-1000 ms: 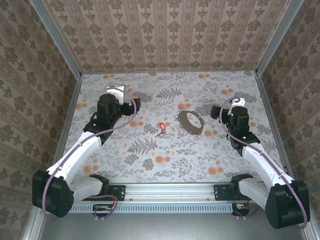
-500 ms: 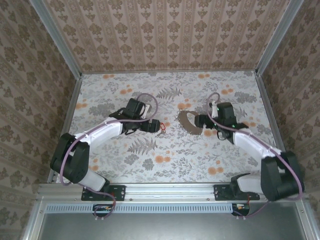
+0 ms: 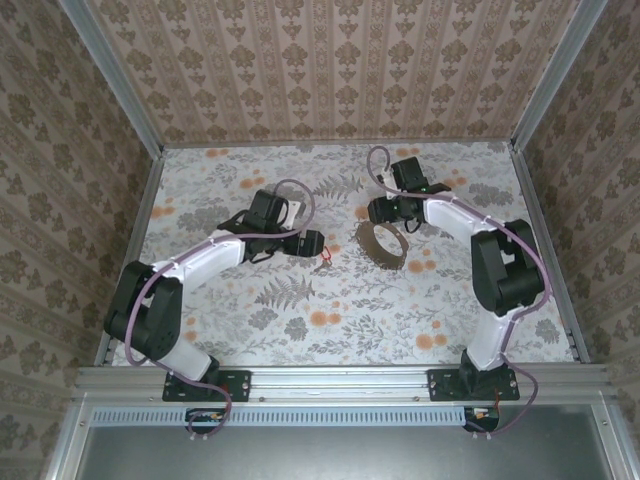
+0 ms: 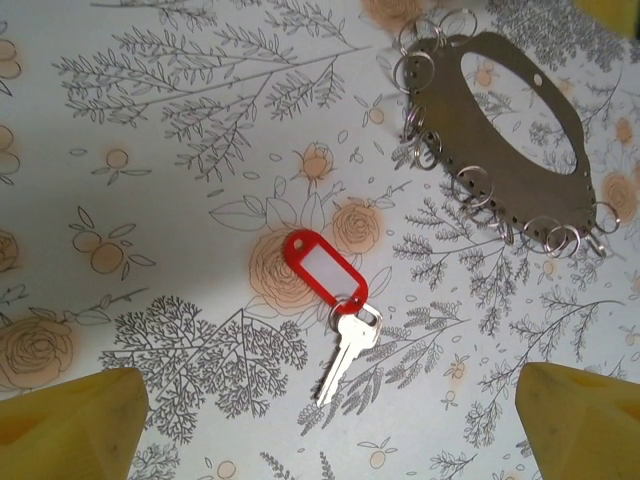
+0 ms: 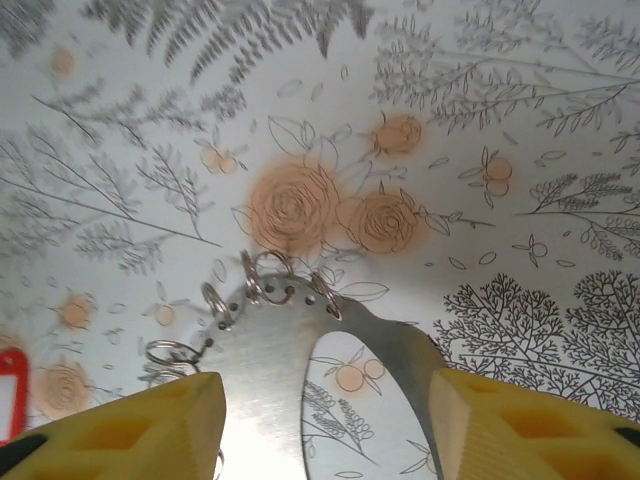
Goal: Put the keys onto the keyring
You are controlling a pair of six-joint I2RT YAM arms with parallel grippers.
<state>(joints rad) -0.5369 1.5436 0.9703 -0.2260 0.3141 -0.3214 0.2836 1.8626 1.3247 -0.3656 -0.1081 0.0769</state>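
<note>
One key (image 4: 345,355), with one red tag (image 4: 322,268) on it. One keyring (image 4: 440,120), a flat band with one large oval opening. Its edge carries small wire rings (image 5: 268,278), roughly ten, overlapping too much for a surer count. Two arms, the left arm (image 3: 205,258) and the right arm (image 3: 470,220). Two grippers, the left gripper (image 3: 310,243) and the right gripper (image 3: 378,210), each with two yellow fingers (image 4: 70,425).

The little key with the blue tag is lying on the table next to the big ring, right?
Not quite. The tag is red, not blue; the left wrist view shows it clearly. The key does lie on the table next to the keyring.
</note>
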